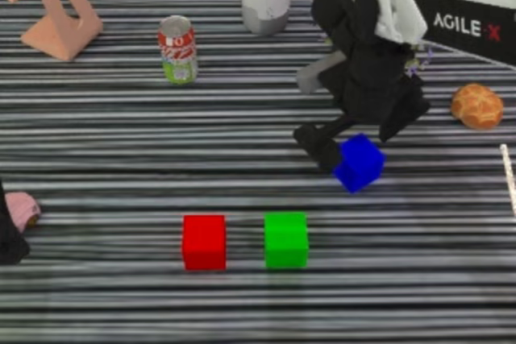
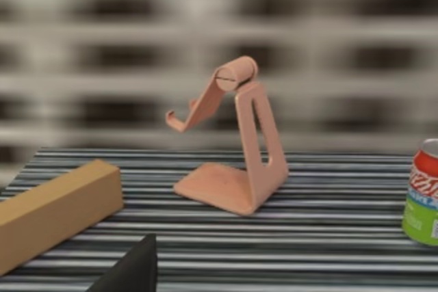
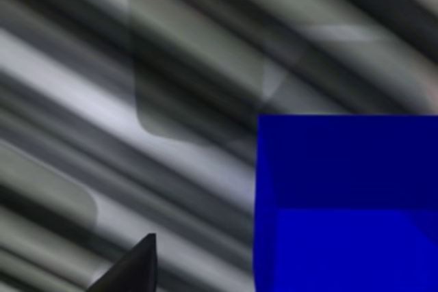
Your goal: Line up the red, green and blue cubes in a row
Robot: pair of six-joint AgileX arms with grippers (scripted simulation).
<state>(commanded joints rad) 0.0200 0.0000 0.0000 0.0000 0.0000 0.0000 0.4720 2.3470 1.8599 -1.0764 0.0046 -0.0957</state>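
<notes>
**Blue cube still lying skewed, with the row waiting**

Blue is the odd one out: the blue cube (image 1: 359, 162) sits tilted, rotated against the table's stripes, up and to the right of the other two and well apart from them. The red cube (image 1: 204, 241) and green cube (image 1: 286, 239) already stand side by side, square, with a gap between them, near the front of the table.

Right gripper (image 1: 355, 147) is at the blue cube, one dark finger (image 1: 318, 144) just beside its left face. The right wrist view shows the cube filling one corner; I judge the fingers still open, not yet holding it, but the far finger is hidden.

Risks, as I judge them: a corner-heavy grasp could let the cube twist or slip; set down still rotated, it would break the line; brought in too close, it could nudge the green cube.

Left gripper (image 1: 10, 235) is parked at the left edge, and I cannot tell its state
</notes>
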